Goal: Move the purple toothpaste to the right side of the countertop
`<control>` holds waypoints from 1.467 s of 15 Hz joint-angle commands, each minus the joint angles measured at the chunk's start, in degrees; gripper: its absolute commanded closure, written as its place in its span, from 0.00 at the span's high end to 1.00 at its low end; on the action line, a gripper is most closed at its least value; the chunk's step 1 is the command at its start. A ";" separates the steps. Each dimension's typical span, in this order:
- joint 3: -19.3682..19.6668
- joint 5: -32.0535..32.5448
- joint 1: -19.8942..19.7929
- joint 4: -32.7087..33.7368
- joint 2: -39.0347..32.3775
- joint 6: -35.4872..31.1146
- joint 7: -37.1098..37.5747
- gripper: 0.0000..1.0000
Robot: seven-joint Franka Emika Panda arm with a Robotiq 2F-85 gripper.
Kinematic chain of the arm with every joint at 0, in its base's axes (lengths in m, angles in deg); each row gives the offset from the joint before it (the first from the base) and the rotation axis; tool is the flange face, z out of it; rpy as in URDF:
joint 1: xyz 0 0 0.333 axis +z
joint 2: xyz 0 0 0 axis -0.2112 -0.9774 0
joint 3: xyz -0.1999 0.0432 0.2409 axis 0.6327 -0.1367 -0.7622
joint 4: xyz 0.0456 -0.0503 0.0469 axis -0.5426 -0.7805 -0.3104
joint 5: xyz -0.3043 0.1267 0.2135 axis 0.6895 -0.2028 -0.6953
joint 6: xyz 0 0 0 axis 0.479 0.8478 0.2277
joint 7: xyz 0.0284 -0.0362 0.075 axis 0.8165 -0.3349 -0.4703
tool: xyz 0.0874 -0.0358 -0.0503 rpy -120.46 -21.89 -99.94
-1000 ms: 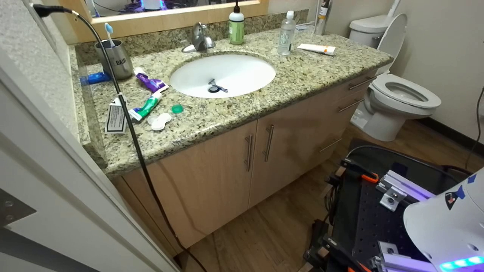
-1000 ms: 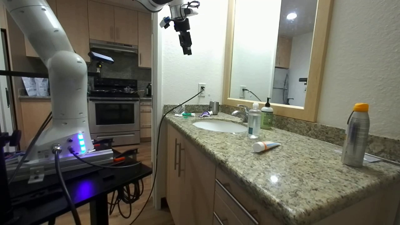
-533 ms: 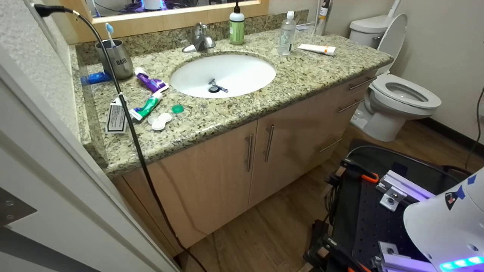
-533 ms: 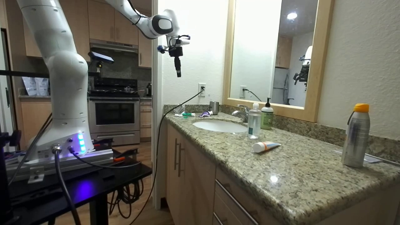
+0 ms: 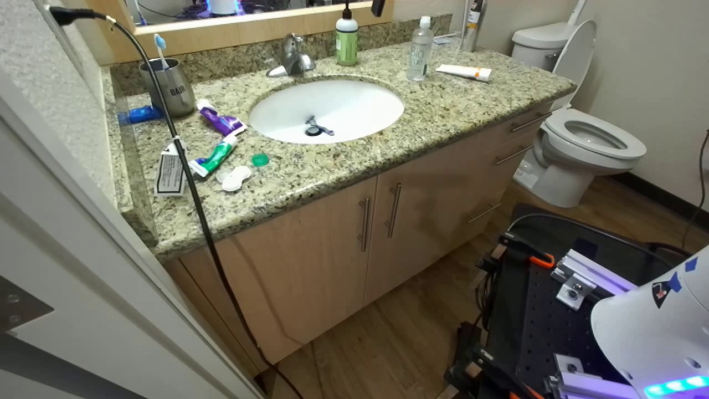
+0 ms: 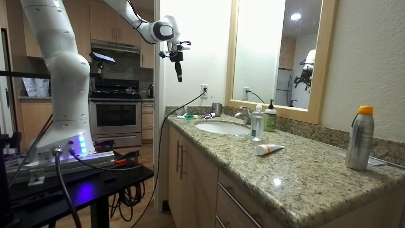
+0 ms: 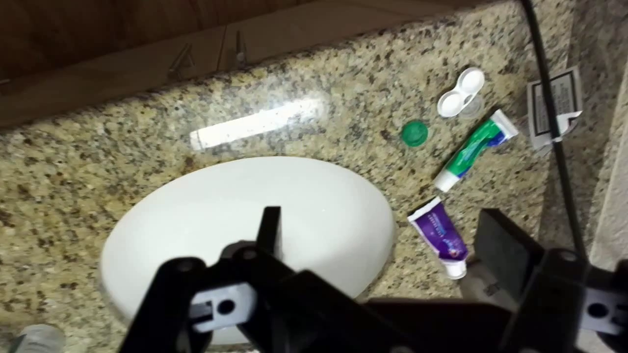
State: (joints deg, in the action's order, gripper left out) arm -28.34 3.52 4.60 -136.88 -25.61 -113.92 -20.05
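Two fingers (image 7: 505,252) of the gripper (image 7: 382,218) stand wide apart over the countertop (image 7: 353,117), holding nothing. Below, the purple toothpaste (image 7: 439,231) lies between the sink (image 7: 235,196) and the cup (image 5: 176,91), so none of the move seems done. Grasping, lifting and carrying past the sink to the right side, where a white tube (image 5: 464,72) lies, all remain.
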 commanded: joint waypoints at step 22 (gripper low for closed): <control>3.05 12.41 4.84 25.53 -29.09 -5.58 -35.21 1.00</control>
State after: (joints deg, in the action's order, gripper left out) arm -26.49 7.54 8.33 -114.91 -49.43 -115.80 -56.74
